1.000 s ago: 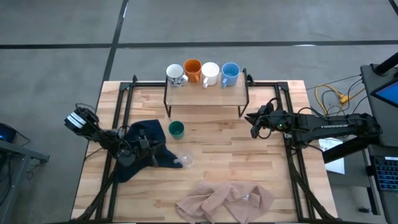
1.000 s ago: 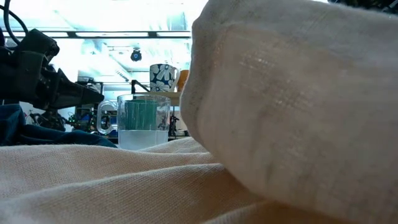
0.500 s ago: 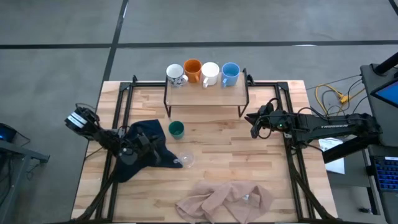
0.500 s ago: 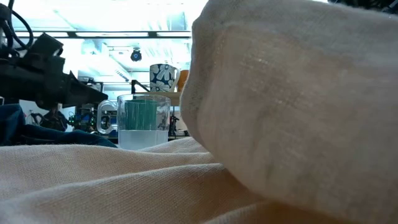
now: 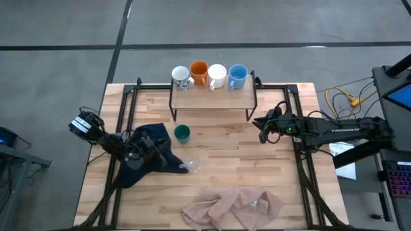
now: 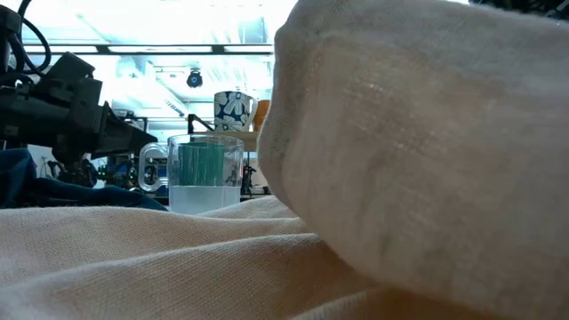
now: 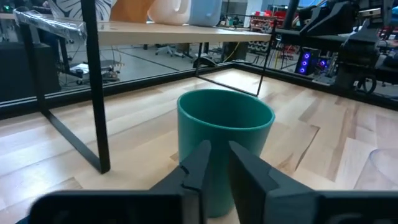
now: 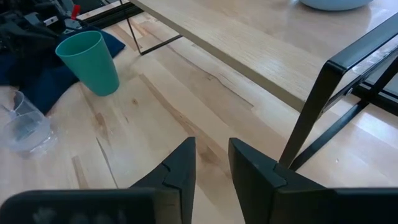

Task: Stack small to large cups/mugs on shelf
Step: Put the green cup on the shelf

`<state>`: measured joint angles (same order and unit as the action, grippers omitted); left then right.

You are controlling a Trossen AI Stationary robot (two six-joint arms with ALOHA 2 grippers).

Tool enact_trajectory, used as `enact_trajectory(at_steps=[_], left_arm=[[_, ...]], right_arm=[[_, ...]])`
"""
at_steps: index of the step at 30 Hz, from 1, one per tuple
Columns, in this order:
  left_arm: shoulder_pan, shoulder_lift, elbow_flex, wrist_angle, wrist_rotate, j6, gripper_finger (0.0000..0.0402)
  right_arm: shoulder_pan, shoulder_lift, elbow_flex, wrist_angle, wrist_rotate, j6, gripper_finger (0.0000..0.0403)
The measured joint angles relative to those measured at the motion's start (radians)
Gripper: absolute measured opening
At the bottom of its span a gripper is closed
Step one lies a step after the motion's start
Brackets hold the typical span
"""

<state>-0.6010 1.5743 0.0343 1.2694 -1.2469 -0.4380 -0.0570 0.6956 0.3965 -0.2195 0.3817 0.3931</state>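
Observation:
Four mugs stand in a row on the shelf (image 5: 212,97): patterned (image 5: 182,77), orange (image 5: 199,72), white (image 5: 217,76) and light blue (image 5: 237,76). The green cup (image 5: 182,133) stands upright on the tabletop in front of the shelf. The clear glass cup (image 5: 191,164) stands nearer, beside the dark blue cloth (image 5: 144,167). My left gripper (image 5: 162,147) hovers level over that cloth, pointing at the green cup (image 7: 225,143). Its fingers (image 7: 200,163) are a narrow gap apart and hold nothing. My right gripper (image 5: 263,128) waits right of the shelf, slightly open (image 8: 211,152), holding nothing.
A crumpled beige cloth (image 5: 231,206) lies at the table's near edge and fills most of the low view (image 6: 400,178). Black rails (image 5: 128,109) run along both table sides. The shelf's thin black legs (image 7: 96,93) stand just behind the green cup.
My left gripper has stayed over the blue cloth but has swung a little toward the green cup and rolled at the wrist. The cloth under it has not shifted. My right arm has kept still.

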Motion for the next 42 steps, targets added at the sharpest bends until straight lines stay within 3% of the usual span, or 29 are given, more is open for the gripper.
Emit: enact_trajectory(at_steps=[9, 22, 28, 30, 34, 42], left_arm=[[0.0, -0.002, 0.016, 0.004, 0.003, 0.171, 0.0063], [0.015, 0.0, 0.017, -0.032, 0.004, -0.085, 0.0065], [0.017, 0.0, 0.017, -0.031, 0.009, -0.133, 0.0104], [0.017, 0.0, 0.022, -0.031, -0.032, -0.133, 0.0127], [0.017, 0.0, 0.03, -0.03, -0.209, -0.042, 0.0172], [0.018, 0.0, 0.03, -0.021, -0.043, -0.027, 0.0201]], right_arm=[[0.0, 0.0, 0.0, 0.0, 0.0, 0.0, 0.0091], [0.0, 0.0, 0.0, 0.0, -0.024, 0.0, 0.009], [0.0, 0.0, 0.0, 0.0, -0.041, 0.0, 0.01], [0.0, 0.0, 0.0, 0.0, -0.041, 0.0, 0.0102], [0.0, 0.0, 0.0, 0.0, -0.042, 0.0, 0.0105], [0.0, 0.0, 0.0, -0.002, -0.042, 0.0, 0.01]])
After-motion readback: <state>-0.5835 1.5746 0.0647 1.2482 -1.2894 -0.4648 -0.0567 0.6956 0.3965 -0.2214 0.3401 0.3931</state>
